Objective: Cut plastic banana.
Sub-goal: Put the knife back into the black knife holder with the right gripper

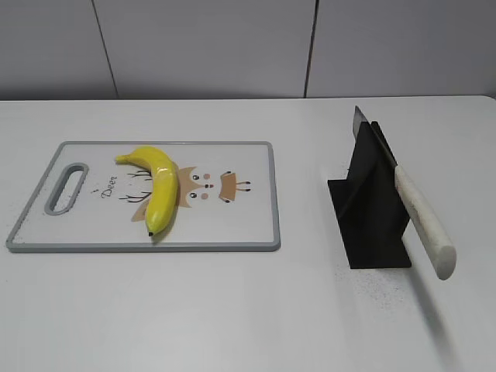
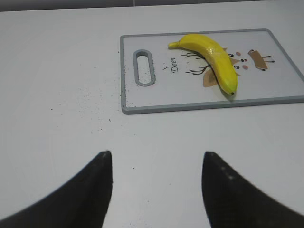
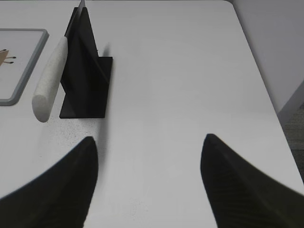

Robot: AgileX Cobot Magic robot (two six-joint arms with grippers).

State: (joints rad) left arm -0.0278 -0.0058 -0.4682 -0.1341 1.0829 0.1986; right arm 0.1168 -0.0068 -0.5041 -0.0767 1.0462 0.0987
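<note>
The glossy yellow curved plastic banana (image 1: pixel 157 187) lies on the deer-printed cutting board (image 1: pixel 248 209), stem toward the handle slot, dark tip toward the near edge. My left end effector (image 2: pixel 156 183) and right end effector (image 3: pixel 149 178) both gape, empty.

Looks like a lab test bench, not a real kitchen: bare white table (image 1: pixel 248 325), plain grey panel wall (image 1: pixel 209 46), toy plastic banana (image 1: pixel 159 186) on a cartoon cutting board (image 1: pixel 248 232), knife (image 1: pixel 411 205) in a black stand (image 1: pixel 372 232)
</note>
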